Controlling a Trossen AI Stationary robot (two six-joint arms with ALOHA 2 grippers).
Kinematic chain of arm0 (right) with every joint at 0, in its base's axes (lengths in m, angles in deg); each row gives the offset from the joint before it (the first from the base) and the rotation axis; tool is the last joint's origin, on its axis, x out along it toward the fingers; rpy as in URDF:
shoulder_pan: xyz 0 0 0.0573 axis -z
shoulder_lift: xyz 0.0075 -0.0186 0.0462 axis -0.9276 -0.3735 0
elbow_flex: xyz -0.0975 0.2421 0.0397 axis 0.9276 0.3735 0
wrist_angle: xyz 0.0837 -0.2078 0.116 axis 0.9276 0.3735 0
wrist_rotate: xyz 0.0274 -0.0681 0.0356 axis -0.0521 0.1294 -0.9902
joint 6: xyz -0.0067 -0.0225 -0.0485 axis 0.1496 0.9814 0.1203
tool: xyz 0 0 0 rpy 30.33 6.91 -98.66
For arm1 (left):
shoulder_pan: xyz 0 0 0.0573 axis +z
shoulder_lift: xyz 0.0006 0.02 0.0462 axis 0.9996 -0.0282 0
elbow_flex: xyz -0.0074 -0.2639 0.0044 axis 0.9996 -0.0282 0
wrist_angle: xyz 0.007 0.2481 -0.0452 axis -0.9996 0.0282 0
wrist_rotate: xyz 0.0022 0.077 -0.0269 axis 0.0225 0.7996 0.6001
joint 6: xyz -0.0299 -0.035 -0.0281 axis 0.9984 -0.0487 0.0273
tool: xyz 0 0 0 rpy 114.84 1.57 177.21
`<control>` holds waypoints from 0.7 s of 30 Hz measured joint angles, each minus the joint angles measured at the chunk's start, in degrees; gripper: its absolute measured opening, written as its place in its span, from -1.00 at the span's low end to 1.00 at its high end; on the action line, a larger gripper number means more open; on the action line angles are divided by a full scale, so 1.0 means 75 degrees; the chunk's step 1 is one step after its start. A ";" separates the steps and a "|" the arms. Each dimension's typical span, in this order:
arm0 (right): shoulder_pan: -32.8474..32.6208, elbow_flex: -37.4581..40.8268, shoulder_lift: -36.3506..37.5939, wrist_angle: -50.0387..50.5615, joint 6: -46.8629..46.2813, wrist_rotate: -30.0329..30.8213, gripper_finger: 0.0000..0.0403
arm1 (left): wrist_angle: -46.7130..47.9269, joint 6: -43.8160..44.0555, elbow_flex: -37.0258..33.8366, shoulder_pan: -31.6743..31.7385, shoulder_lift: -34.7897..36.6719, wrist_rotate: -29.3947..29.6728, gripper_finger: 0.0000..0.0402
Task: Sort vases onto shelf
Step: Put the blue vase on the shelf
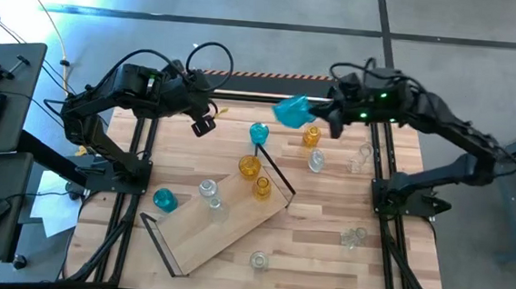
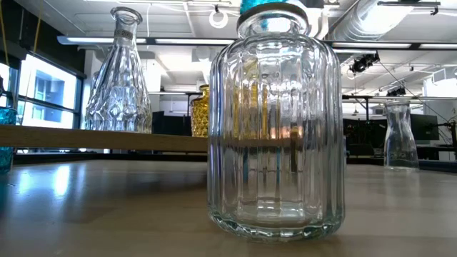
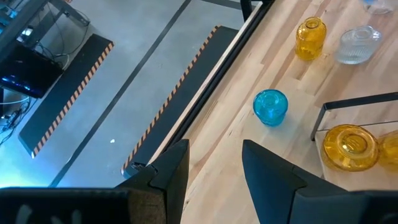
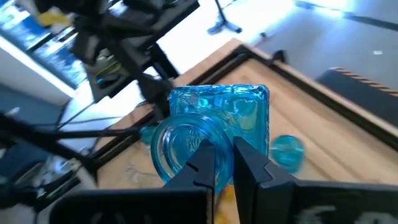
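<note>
High view shows me as two dark arms over a wooden table [image 1: 323, 258]. My right gripper [image 1: 319, 115] hangs in the air above the far edge of the table, and its jaws are pinched tight on the rim of a big blue vase [image 1: 290, 110]. In my right wrist view the same blue vase [image 4: 217, 134] fills the middle of the picture, with its round mouth turned toward me and my fingers [image 4: 208, 163] clamped on its lip. I think I grip the rim because the body is too fat for my fingers. The vase hangs tilted, off the table. The shelf [image 1: 225, 222] lies slantwise across the middle of the table, with a black wire frame at each end. Two yellow vases [image 1: 250, 168] and a clear vase [image 1: 207, 191] already stand on it. A small blue vase [image 1: 259, 133] stands just past its far end, and another small blue one [image 1: 164, 198] stands beside its left long side. More clear ones wait near the right edge, so a lot of sorting is left. My left gripper [image 1: 204, 125] waits over the far left part of the table, jaws parted and holding nothing, out of the way of my busy arm. I guess the big vase goes to the shelf next.
</note>
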 joint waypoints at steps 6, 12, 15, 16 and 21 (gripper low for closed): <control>-0.0560 -0.0001 -0.0715 -0.1115 -0.0165 -0.0507 -0.97 | 0.0000 0.0000 0.0000 0.0000 0.0000 -0.0040 -0.30; -0.0961 -0.0880 -0.1679 -0.1001 -0.0081 -0.0800 -0.97 | 0.0000 -0.0003 0.0000 0.0000 0.0000 -0.0175 -0.30; -0.1161 -0.1717 -0.2273 -0.0605 0.0185 -0.0830 -0.97 | 0.0000 -0.0003 0.0000 0.0000 0.0000 -0.0180 -0.30; -0.1227 -0.2039 -0.2499 -0.0394 0.0288 -0.0840 -0.97 | 0.0000 -0.0003 0.0000 0.0000 0.0000 -0.0191 -0.30; -0.1483 -0.3795 -0.3680 0.0852 0.0829 -0.0866 -0.97 | 0.0000 0.0000 0.0000 0.0000 0.0000 -0.0236 -0.30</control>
